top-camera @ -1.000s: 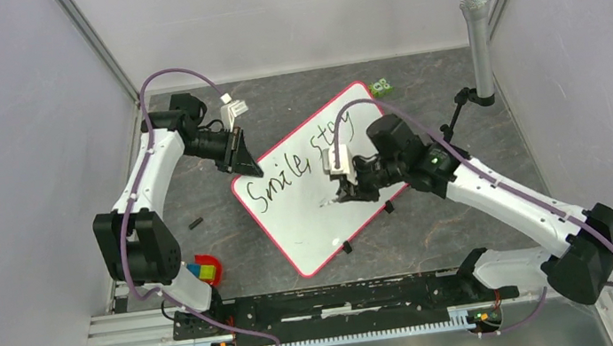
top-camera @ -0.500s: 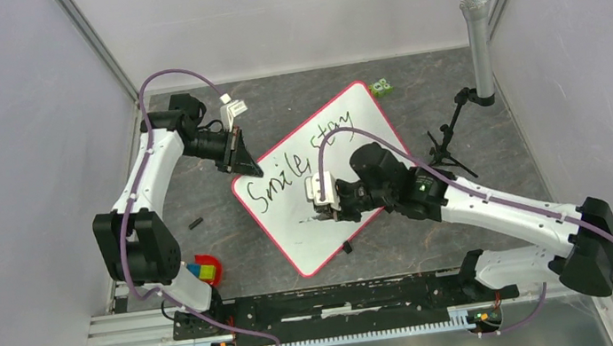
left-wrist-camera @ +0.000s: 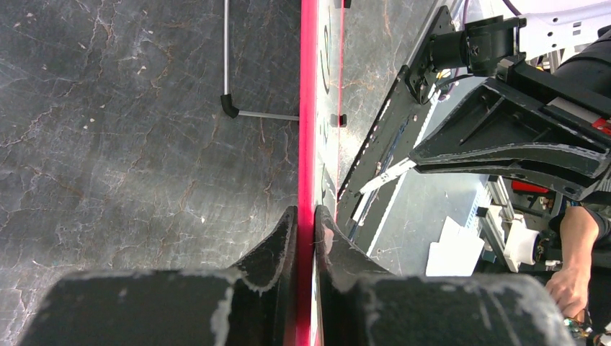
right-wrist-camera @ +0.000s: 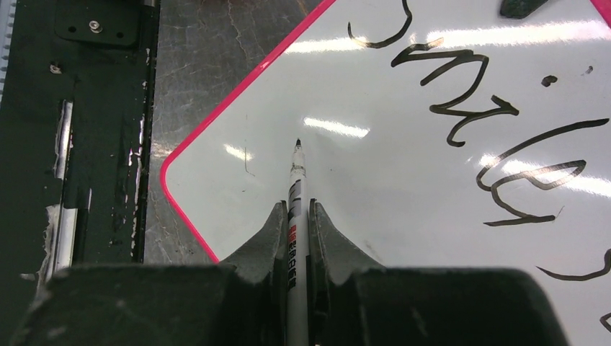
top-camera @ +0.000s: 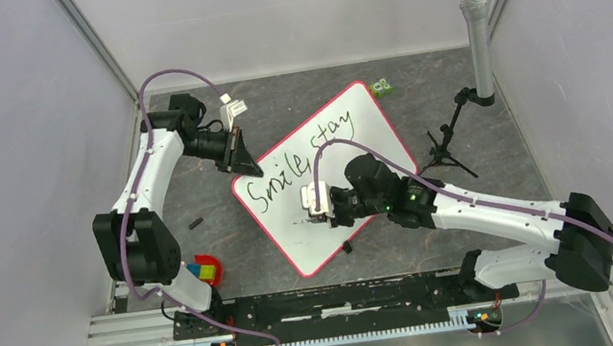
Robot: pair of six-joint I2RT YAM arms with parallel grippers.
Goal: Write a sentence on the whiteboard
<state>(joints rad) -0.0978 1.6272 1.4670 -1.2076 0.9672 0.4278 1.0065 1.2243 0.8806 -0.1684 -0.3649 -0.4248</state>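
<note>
Whiteboard (top-camera: 288, 229): centre of the table (top-camera: 293, 94), turned cornerwise between the arms.
Sentence (top-camera: 306, 160): black script, "Smile, stay", on the board's far half.
Left gripper (left-wrist-camera: 306, 231): clenched on the board's red frame at its far-left edge.
Marker (right-wrist-camera: 297, 180): tip at the blank white area nearer than the writing; it seems to touch, but I cannot be sure.
Right gripper (right-wrist-camera: 297, 213): grasping the Marker's barrel.

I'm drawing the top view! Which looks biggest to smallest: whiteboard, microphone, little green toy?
1. whiteboard, by far.
2. microphone, though standing up toward the camera may enlarge it.
3. green toy, tiny.
</note>
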